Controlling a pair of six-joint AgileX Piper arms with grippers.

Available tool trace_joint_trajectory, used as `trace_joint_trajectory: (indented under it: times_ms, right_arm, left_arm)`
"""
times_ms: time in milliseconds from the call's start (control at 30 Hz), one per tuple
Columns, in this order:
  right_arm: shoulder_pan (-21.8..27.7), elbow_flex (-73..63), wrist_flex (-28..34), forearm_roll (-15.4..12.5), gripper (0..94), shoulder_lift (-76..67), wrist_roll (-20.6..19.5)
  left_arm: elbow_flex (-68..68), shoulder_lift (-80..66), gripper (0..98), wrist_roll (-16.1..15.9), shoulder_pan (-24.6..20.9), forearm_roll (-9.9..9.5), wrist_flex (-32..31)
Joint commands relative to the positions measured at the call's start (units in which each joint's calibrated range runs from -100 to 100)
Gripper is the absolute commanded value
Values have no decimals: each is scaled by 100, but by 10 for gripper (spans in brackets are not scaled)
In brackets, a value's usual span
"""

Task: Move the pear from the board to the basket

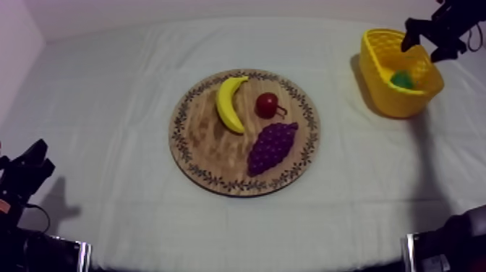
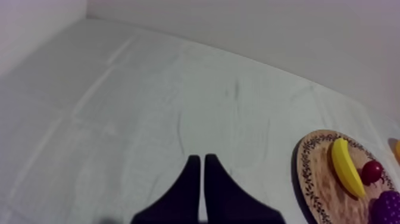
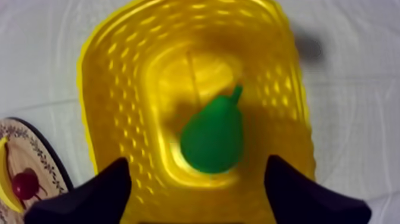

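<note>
A green pear (image 3: 212, 134) lies on the floor of the yellow basket (image 3: 113, 89), free of any grip. My right gripper (image 3: 196, 184) hangs open above it, fingers wide apart over the basket. From above, the basket (image 1: 380, 69) stands at the table's far right with the pear (image 1: 403, 79) inside and my right gripper (image 1: 427, 40) over its far rim. The round wooden board (image 1: 206, 155) holds a banana (image 1: 230, 103), a small red fruit (image 1: 266, 105) and grapes (image 1: 272, 147). My left gripper (image 2: 200, 164) is shut over bare cloth, low at the left (image 1: 32, 168).
The board (image 2: 312, 173) with banana (image 2: 346, 165), small red fruit (image 2: 372, 171) and grapes (image 2: 388, 208) lies off to one side of my left gripper. A wall runs behind the table. Bare cloth spreads between board and basket.
</note>
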Motion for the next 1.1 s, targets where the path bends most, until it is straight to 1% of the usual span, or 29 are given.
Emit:
trace_joint_trajectory:
  times_ms: [0,67,133,300,467,667,800,933,1067]
  right_arm:
    - [-11,117,-22,34,850,-171,14]
    - [-16,329,-108,35,833,-451,44]
    - [-17,640,-298,9,775,-852,91]
    - [-29,1744,-983,-87,536,-2200,208]
    - [-133,3206,-1697,-107,358,-3724,280]
    - [-300,4999,-2078,-134,131,-5513,421]
    - [-347,6061,-2180,-161,73,-6646,524]
    - [-398,7056,-2333,-135,57,-7683,566]
    - [-281,7858,-2335,-249,46,-8698,703]
  left_arm:
    - [-5,-2,1,-1,0,-1,1]
    - [-5,-2,1,1,0,-1,1]
    - [-5,-2,1,-2,0,-1,1]
    - [-5,-2,1,0,0,-1,1]
    - [-5,-2,1,0,0,-1,1]
    - [-5,-2,1,0,0,-1,1]
    - [-5,-2,1,0,0,-1,1]
    - [-5,-2,1,0,0,-1,1]
    - [-5,-2,1,0,0,-1,1]
